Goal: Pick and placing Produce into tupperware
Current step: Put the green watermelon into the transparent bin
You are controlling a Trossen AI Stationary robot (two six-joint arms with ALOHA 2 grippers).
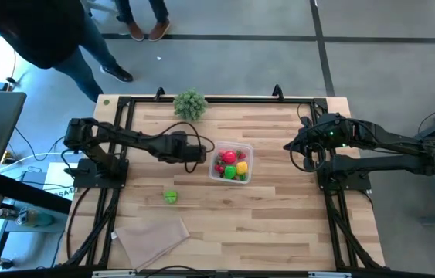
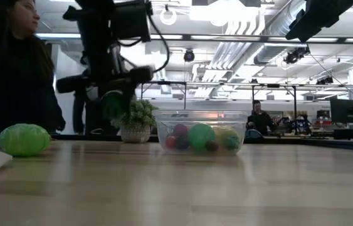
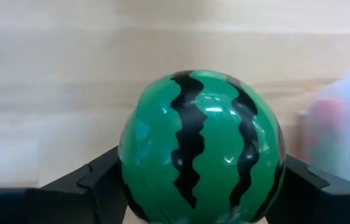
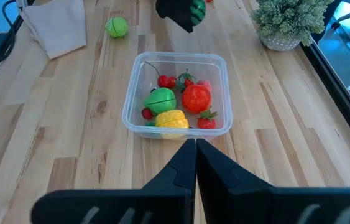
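Observation:
My left gripper (image 1: 195, 152) hovers just left of the clear tupperware (image 1: 231, 164) and holds a striped green watermelon ball (image 3: 202, 146). In the low view the ball (image 2: 115, 103) hangs well above the tabletop. The tupperware (image 4: 178, 93) rests on its base and holds red, green and yellow produce, among them a red tomato (image 4: 196, 98) and a yellow piece (image 4: 171, 118). A light green ball (image 1: 171, 197) lies on the wood nearer the front edge. My right gripper (image 4: 195, 144) is shut and empty, right of the tupperware (image 1: 290, 147). My left gripper pinches the watermelon ball between its two fingers, one finger (image 3: 100, 180) on each opposite side of the ball's lower half (image 3: 156, 193). It comes from the table's left. The ball is lifted clear of the table, beside the tupperware's left wall.
A bushy grey-green plant (image 1: 190, 103) in a pale pot stands near the far edge. A beige folded cloth (image 1: 155, 235) lies at the near left. A person's legs (image 1: 86, 54) show beyond the far left corner. Bare wood lies between the tupperware and the right arm.

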